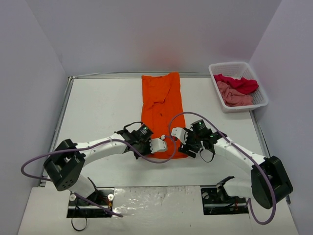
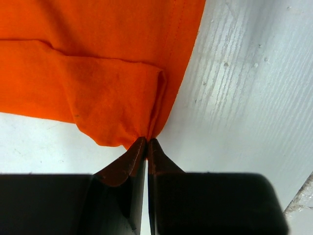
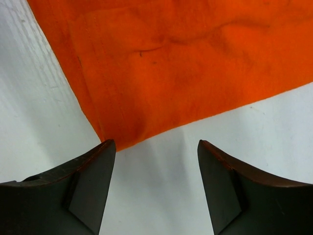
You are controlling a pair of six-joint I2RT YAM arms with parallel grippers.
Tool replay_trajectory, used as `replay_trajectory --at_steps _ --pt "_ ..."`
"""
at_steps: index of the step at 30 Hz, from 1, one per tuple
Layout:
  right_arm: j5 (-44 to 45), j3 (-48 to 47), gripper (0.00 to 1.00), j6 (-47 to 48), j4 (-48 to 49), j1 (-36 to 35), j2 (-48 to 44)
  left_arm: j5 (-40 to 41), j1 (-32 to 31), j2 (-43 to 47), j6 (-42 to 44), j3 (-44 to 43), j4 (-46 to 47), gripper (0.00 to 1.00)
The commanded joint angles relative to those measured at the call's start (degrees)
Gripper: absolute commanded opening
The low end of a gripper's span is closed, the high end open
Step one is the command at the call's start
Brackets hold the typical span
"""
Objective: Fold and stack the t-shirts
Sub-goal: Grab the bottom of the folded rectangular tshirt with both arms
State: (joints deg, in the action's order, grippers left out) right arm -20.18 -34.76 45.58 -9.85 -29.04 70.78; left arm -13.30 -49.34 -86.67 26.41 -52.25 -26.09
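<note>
The orange t-shirt [image 1: 161,110] lies as a long folded strip down the middle of the table, from the back edge to the grippers. My left gripper [image 1: 157,145] is shut on its near left corner [image 2: 146,132], where the cloth bunches between the fingertips. My right gripper [image 1: 180,142] is open and empty at the near right corner [image 3: 115,139], with the corner just ahead of its left finger [image 3: 93,166]. The crimson red t-shirt [image 1: 238,83] and the dusty pink t-shirt [image 1: 234,96] lie crumpled in the basket.
A white plastic lattice basket [image 1: 259,90] stands at the back right of the table. Purple cables loop over both arms near the shirt's near end. Grey walls enclose the table on three sides.
</note>
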Motion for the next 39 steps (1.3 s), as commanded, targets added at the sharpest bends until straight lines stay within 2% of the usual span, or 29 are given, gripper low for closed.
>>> replay_trajectory --at_steps 1,11,17,25,39 --pt "-4.7 -0.8 0.64 0.5 -1.0 -1.5 1.0 -0.1 2.1 4.0 -2.5 -3.5 1.4 0.02" --pt "-12.1 -3.2 0.65 -0.3 -1.3 3.2 0.2 -0.3 3.5 7.3 -2.9 -3.5 1.0 0.02" --pt "-11.5 -4.2 0.65 2.6 -4.6 1.4 3.0 -0.7 3.9 6.9 -2.8 -3.4 0.9 0.02" --pt "-10.5 -7.2 0.59 7.5 -11.4 -0.2 8.9 -0.8 4.6 5.8 -3.0 -3.5 1.1 0.02" --pt "-10.0 -9.0 0.5 10.0 -13.2 -1.7 16.3 -1.3 5.8 5.5 -3.0 -3.4 1.3 0.03"
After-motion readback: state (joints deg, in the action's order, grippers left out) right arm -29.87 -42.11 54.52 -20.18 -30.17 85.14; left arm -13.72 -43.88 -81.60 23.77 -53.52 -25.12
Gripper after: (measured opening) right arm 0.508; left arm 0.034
